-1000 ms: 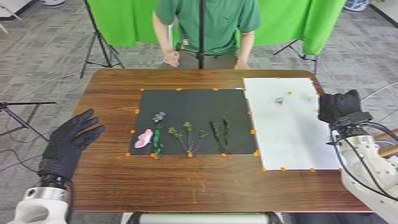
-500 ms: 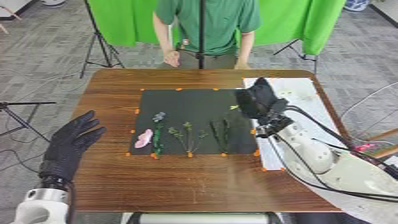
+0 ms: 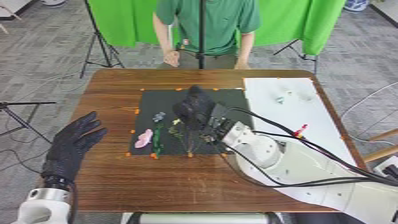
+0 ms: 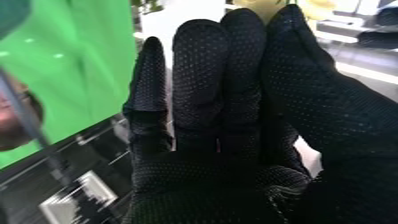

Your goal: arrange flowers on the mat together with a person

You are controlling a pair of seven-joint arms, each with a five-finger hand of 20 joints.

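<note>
The pale yellow flower (image 3: 177,121) is located over the dark mat (image 3: 149,100), at the side of the right hand (image 3: 197,107) that is turned toward the mat's left edge. Its petals are seen beyond the right hand's fingertips in the right wrist view. The flower is judged to be pinched between the thumb and the extended fingers; the contact itself is hidden. The direction of its stem cannot be determined.

The blue flower (image 3: 159,117) is laid on the mat, between the yellow flower and the mat's left edge, with its green stem (image 3: 157,137) run toward the mat's near edge. The pink flower (image 3: 143,138) is set nearer the mat's left edge. The branching sprig (image 3: 189,142) is placed toward the mat's near edge.

The left hand (image 3: 74,137) is positioned outside the mat's left edge, fingers spread, well apart from the yellow flower; placement is therefore best assigned to the right hand. The stem should be aligned with the laid stems before release, and contact with the blue flower should be avoided.
</note>
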